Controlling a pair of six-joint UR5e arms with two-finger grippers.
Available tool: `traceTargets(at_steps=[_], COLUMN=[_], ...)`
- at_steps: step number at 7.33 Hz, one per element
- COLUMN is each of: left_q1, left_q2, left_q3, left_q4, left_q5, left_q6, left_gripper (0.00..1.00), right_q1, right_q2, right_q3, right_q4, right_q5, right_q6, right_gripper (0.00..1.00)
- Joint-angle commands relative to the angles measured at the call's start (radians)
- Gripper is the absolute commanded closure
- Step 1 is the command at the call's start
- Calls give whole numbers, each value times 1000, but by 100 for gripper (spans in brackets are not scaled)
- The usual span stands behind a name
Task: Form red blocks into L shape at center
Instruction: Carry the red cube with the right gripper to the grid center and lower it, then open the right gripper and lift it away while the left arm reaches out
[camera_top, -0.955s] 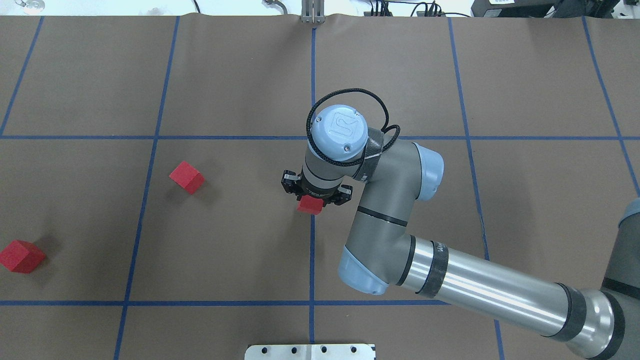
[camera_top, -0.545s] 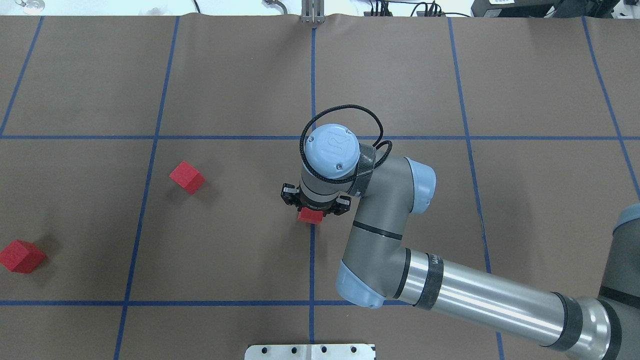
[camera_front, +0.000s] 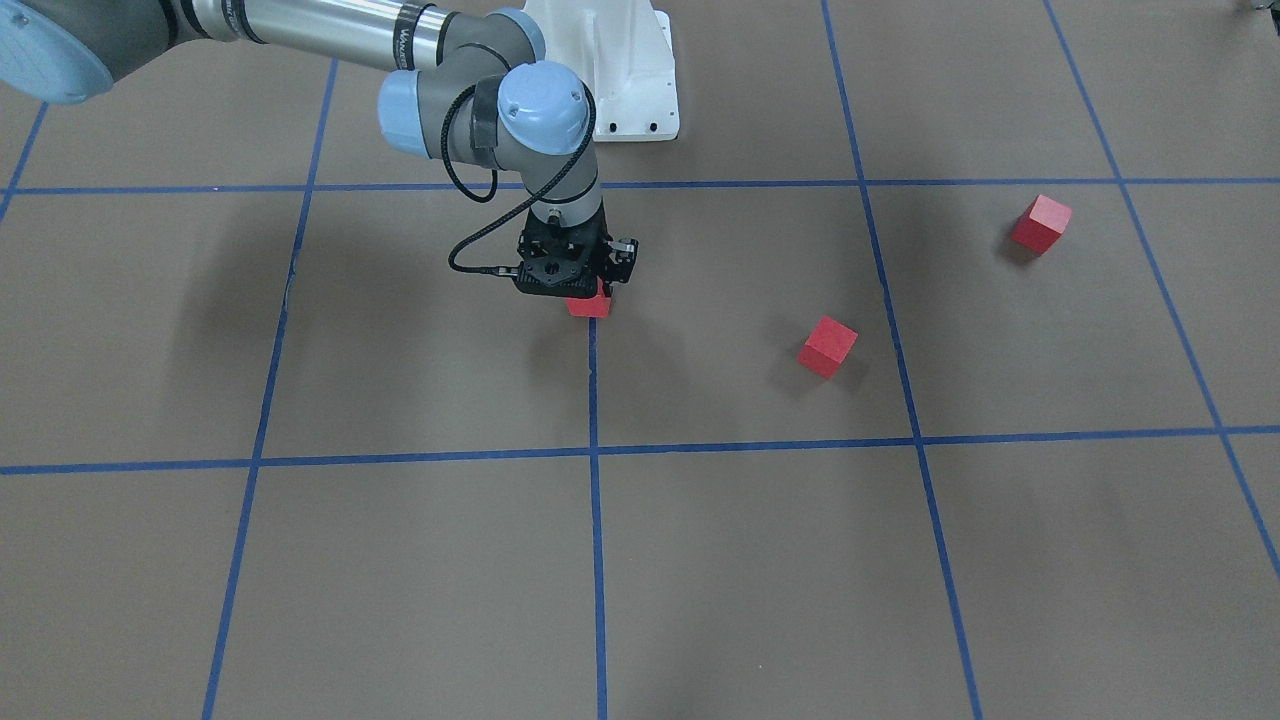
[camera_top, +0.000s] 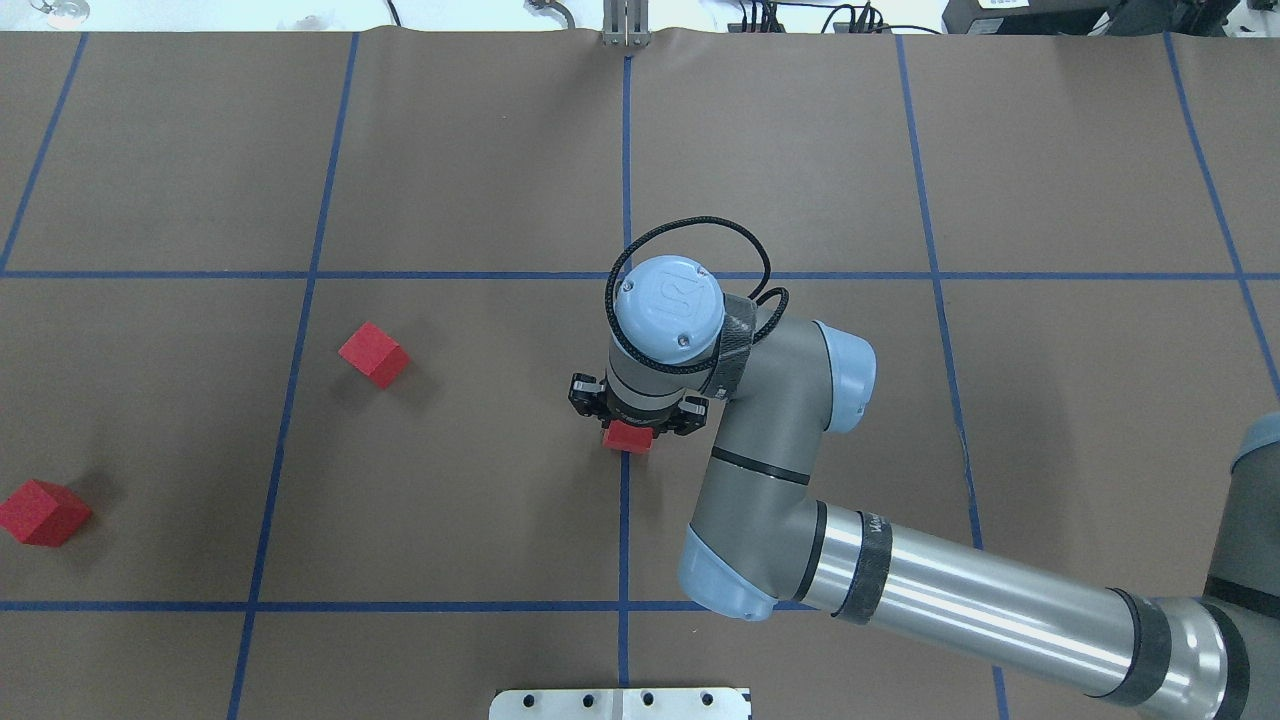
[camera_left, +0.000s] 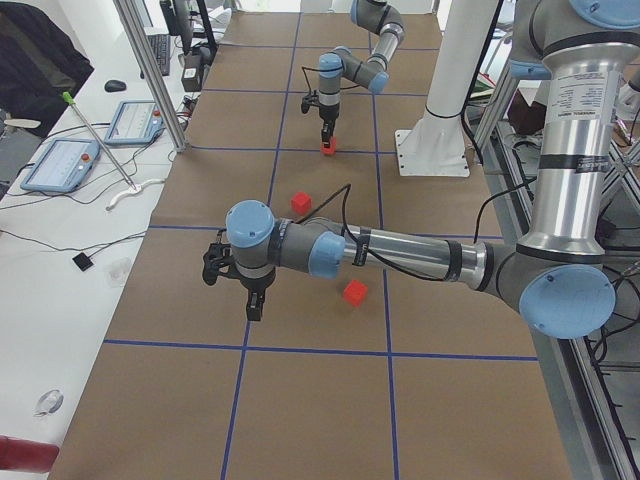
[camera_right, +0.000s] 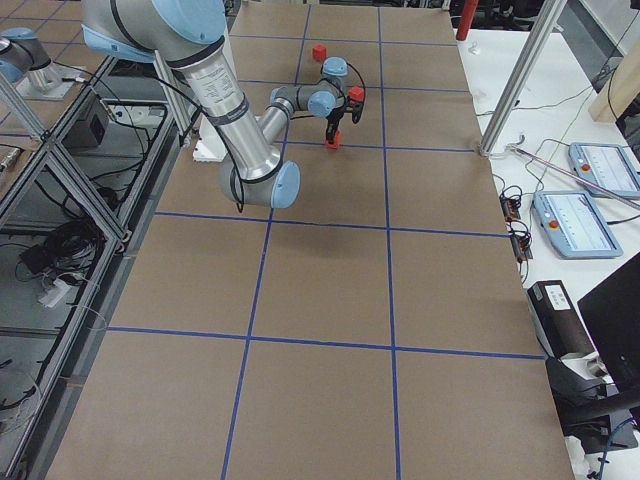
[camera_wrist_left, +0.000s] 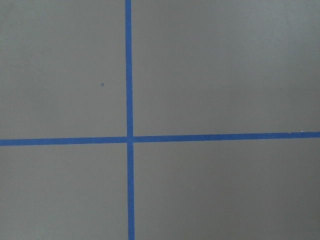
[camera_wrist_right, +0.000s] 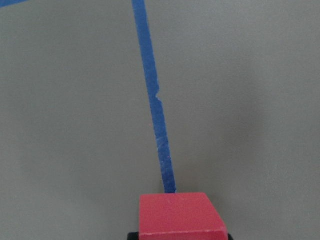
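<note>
Left of the centre tape line (camera_top: 624, 500), two red blocks lie loose, the far block (camera_top: 43, 512) and the nearer block (camera_top: 373, 354). On the line, your right claw (camera_top: 634, 428) is clamped on the third block (camera_top: 626, 441), held low, so placing looks underway: next, release cleanly and lift straight. Only the right wrist view shows the tape running out from under it, and your left claw (camera_left: 254, 308) is wide open.

The small red cubes (camera_top: 373, 355) look matte; the brown paper table sheet (camera_top: 460, 150) is dull, its blue tape lines (camera_top: 460, 275) smooth. The arm's silver metal tube (camera_top: 990, 590) gleams, with semi-gloss pale blue plastic caps (camera_top: 668, 308).
</note>
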Motion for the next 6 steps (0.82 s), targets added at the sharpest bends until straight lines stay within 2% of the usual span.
traceTargets(at_steps=[1,2,3,4,6], left_q1=[0,29,79,122,234], left_q2=[-1,-4,-4,-4,-44], left_q3=[2,-2,0,-2,-5], left_q4=[1,-5,-66,-121,-292], left_q5=[0,0,0,2,3], left_q6=[0,0,-3,-108,-629], left_gripper=[0,0,0,0,0], right_q1=[0,0,1,3,55], right_q2=[-4,-4,-7,-43,-112], right_q3=[6,9,30,97,241], right_q4=[0,0,-2,-8,-37], right_q5=[-4,-4,-4,-4,9], right_q6=[-2,-2,-2,-2,-2], right_gripper=[1,0,0,0,0])
